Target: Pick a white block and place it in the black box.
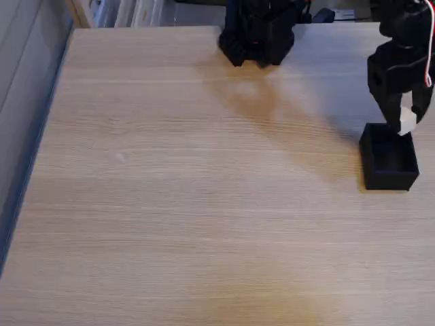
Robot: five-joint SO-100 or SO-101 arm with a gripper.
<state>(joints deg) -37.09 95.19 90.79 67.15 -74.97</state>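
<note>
Overall, the fixed view looks down at an angle on a wooden table [177,204] with a pale, light-brown top and fine horizontal grain. Most of the top is bare. A soft warm patch shows near the bottom centre, and a diffuse shadow runs diagonally from the arm's base [257,37] toward the right side.

Along the left edge of the table runs a dark blue strip, and beyond it a grey surface [24,75], either wall or floor; which one cannot be told. Past the far edge, at the top of the picture, lie blurred pale objects and some dark items, too indistinct to identify.

The base is black and stands at the far edge of the table, slightly right of centre. The arm's upper part enters at the top right, with a red and white wire [428,71] along its right side.

The gripper [402,122] points downward at the right side of the view, directly over the far end of the box [389,163]. Its fingers are letting go of the block [407,121], which sits between the fingertips, white against the black parts. The block hangs at or just above the box's far rim; whether it touches the rim cannot be told.

The box is black, open-topped, and rests on the table near the right edge. Its interior appears dark throughout.
</note>
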